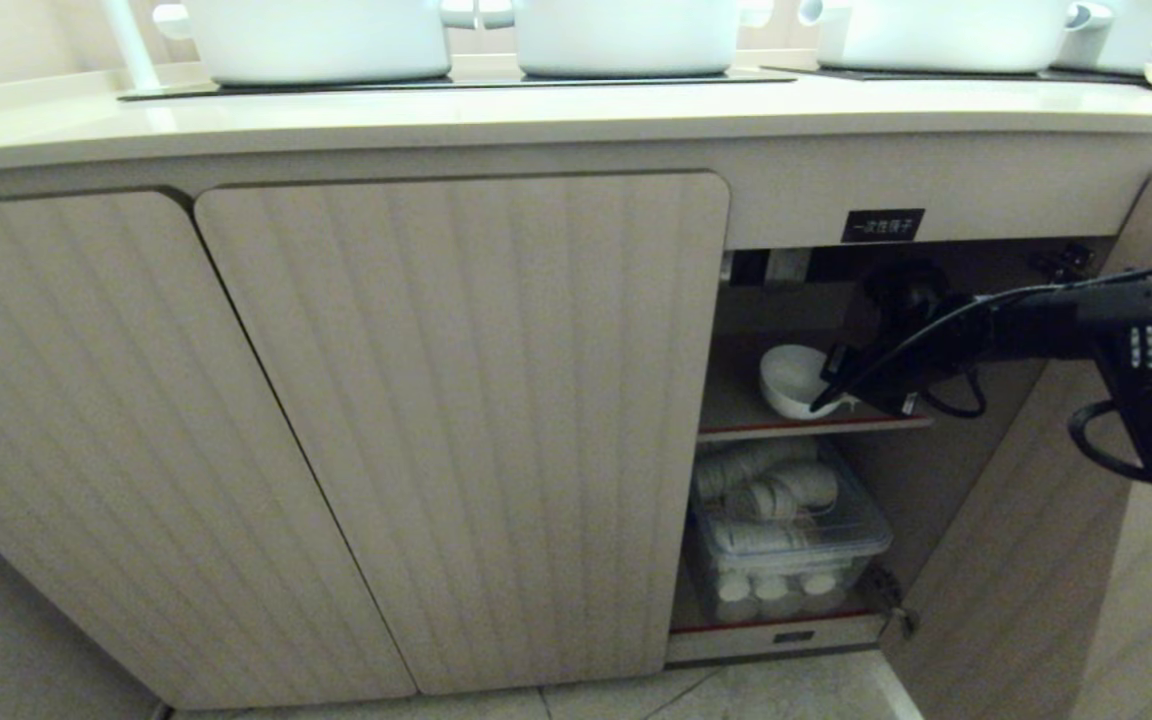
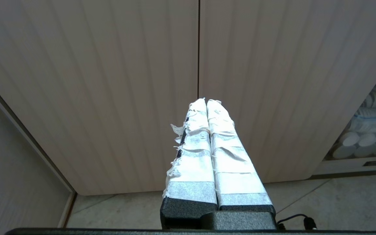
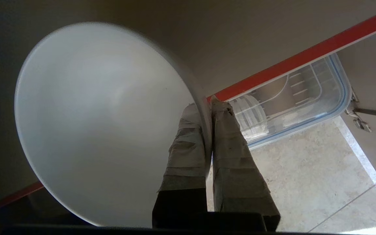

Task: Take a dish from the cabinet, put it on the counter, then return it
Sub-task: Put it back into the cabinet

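We have the dish (image 1: 792,378), a small white bowl, in the right end effector (image 1: 829,396), tilted on its side over the red-edged upper shelf (image 1: 806,428) inside the open cabinet (image 1: 456,420). In the right wrist view the two taped fingers (image 3: 188,147) are pinched on the rim, one inside the bowl and one outside, so the end effector is clenched on the dish. We cannot tell whether the dish's foot touches the shelf board or hangs just above it.

From where things lie, we cannot say which leg of the task this is: the dish may be on its way out to the worktop (image 1: 536,115), or on its way back in. The strip of worktop in front of the large white pots (image 1: 626,35) on the cooktop holds no dish. If this is the outbound leg, we have the carry up, the set-down and the whole return left; if the return, only the set-down and release.

Below the shelf sits a clear lidded box (image 1: 786,535) of white cups. The left end effector (image 2: 206,104) is parked before the shut fluted doors, fingers pressed together on nothing.
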Controlling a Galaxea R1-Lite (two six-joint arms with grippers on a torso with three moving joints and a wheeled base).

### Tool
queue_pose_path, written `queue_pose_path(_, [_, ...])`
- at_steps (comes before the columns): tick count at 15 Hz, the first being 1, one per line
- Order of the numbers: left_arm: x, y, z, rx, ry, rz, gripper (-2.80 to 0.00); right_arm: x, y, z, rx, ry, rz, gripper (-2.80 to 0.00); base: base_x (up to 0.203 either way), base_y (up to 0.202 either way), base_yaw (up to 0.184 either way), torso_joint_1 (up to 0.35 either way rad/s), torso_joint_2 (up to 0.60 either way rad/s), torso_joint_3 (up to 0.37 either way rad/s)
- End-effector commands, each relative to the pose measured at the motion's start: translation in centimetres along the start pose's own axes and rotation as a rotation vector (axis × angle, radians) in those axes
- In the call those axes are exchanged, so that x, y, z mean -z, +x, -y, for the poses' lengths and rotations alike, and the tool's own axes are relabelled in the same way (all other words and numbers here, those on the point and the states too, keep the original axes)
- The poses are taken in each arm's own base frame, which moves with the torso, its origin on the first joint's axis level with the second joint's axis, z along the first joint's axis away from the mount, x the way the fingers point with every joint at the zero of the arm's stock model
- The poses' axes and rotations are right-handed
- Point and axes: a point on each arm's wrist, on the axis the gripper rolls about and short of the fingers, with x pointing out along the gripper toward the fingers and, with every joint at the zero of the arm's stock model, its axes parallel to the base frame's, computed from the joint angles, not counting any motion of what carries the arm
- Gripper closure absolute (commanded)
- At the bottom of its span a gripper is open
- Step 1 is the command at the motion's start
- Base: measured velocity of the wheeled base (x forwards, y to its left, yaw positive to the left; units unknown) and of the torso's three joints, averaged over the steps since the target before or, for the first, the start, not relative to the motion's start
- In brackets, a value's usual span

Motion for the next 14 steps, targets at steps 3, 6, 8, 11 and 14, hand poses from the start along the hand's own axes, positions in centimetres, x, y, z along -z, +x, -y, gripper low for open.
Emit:
queue_pose_path(3, [0.0, 0.0, 0.0, 0.000, -0.001, 0.000, 0.00, 0.2, 0.5, 0.1, 0.006, 0.004, -0.009, 0.00, 0.000, 0.000, 0.000, 0.000, 0.00, 0.000])
queue_pose_path(6, [0.0, 0.0, 0.0, -0.001, -0.001, 0.000, 0.00, 0.3, 0.6, 0.1, 0.008, 0.032, -0.011, 0.00, 0.000, 0.000, 0.000, 0.000, 0.00, 0.000])
queue_pose_path(8, [0.0, 0.0, 0.0, -0.001, -0.001, 0.000, 0.00, 0.3, 0.7, 0.0, 0.007, 0.034, -0.010, 0.00, 0.000, 0.000, 0.000, 0.000, 0.00, 0.000])
queue_pose_path(11, [0.0, 0.0, 0.0, 0.000, -0.001, 0.000, 0.00, 0.2, 0.8, 0.0, 0.004, 0.034, -0.002, 0.00, 0.000, 0.000, 0.000, 0.000, 0.00, 0.000])
queue_pose_path(14, [0.0, 0.0, 0.0, -0.002, 0.000, 0.000, 0.00, 0.5, 1.3, 0.1, 0.050, 0.035, 0.014, 0.00, 0.000, 0.000, 0.000, 0.000, 0.00, 0.000])
